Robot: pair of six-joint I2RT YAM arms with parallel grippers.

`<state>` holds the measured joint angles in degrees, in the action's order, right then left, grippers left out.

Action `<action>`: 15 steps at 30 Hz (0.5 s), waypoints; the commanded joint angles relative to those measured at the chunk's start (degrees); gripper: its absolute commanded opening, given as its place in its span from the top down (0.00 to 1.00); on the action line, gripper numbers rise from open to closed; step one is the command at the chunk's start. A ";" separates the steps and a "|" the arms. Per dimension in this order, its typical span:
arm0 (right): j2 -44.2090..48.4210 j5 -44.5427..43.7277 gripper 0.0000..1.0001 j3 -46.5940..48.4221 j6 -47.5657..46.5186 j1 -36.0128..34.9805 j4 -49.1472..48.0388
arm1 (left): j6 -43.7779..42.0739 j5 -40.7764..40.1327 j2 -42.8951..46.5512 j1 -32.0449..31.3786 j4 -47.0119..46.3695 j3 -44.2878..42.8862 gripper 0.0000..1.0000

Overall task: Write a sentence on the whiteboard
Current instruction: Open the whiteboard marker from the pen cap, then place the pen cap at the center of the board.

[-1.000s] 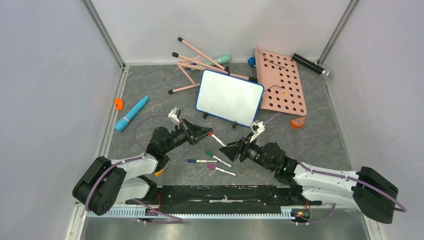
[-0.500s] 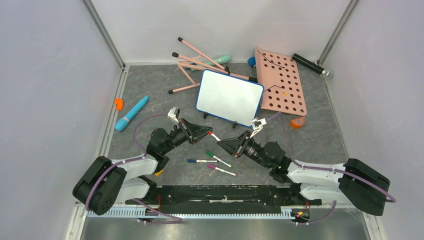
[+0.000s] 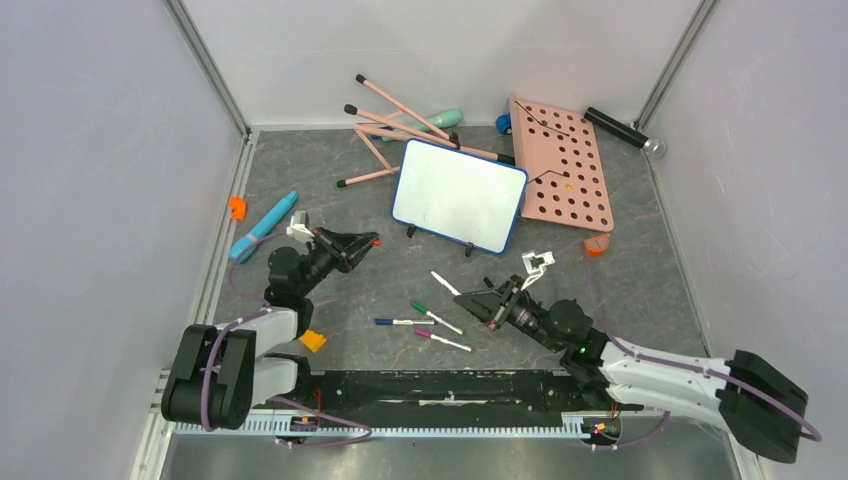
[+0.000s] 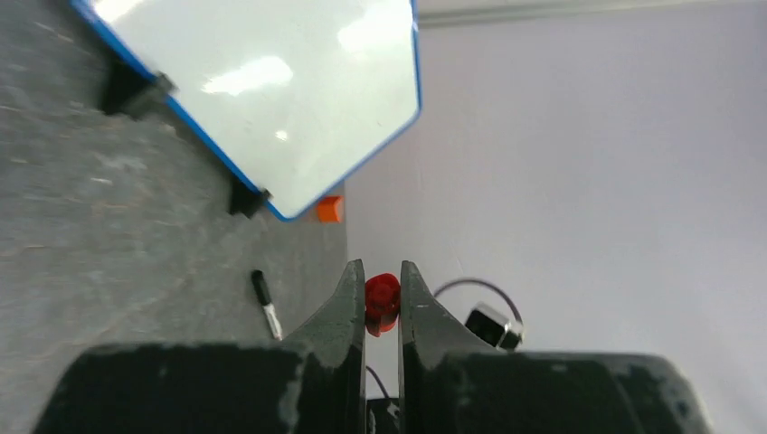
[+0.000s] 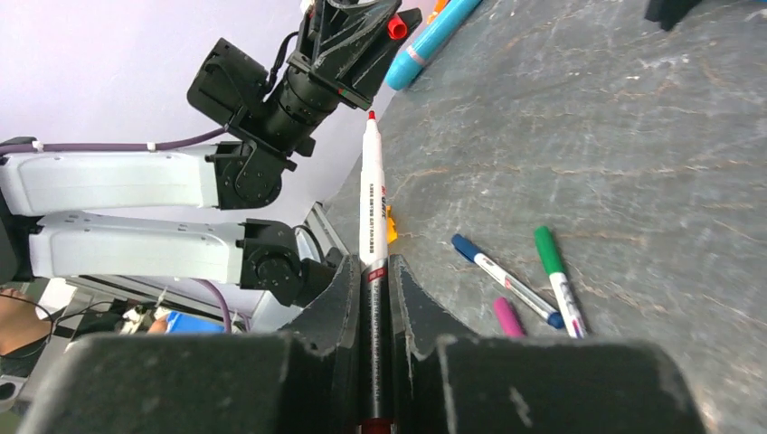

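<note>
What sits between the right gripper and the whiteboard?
A black-capped marker on the grey mat, as the left wrist view shows. The right gripper holds an uncapped marker, and the whiteboard stands beyond. Three loose markers lie nearer the arm bases.

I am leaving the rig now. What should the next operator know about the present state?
Left gripper: jaws shut on the red cap.
Right gripper: jaws shut on the uncapped red marker.
Whiteboard: on its feet, beyond both arms, blank.
Done: marker taken, cap off.
Left: bring the tip to the board and write the whole sentence.
</note>
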<state>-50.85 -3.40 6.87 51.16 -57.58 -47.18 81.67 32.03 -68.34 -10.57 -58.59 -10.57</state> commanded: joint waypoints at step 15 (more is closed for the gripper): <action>25.01 -20.89 1.00 4.51 -15.87 0.37 44.40 | -25.92 -21.34 17.70 5.91 67.11 -1.04 0.95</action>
<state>-26.15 -18.13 6.96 40.25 -57.36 -9.82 65.39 21.41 -56.88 -4.84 -10.11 -10.31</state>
